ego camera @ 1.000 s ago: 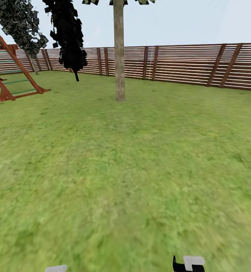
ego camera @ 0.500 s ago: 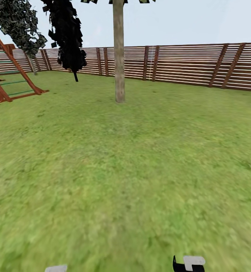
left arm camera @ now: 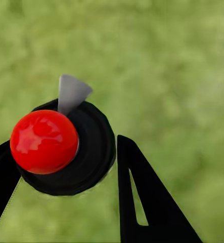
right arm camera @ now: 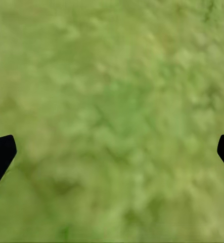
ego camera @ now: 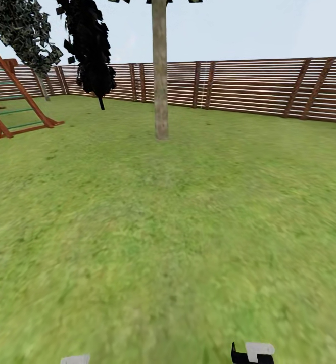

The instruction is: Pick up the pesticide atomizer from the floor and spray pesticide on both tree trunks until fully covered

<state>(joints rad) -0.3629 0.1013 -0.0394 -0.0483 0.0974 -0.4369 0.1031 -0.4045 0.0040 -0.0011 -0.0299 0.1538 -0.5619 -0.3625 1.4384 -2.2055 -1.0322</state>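
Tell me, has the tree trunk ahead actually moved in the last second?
No. The tree trunk keeps its place against the fence; the whole head view shifted together, so the camera moved.

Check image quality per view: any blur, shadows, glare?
Head view: near green grass lawn smeared, grey-brown tree trunk and brown slatted wooden fence sharp, no cast shadows. Left wrist view: white highlights on the red ball-topped black sprayer, grass soft. Right wrist view: grass blurred, black fingertips crisp.
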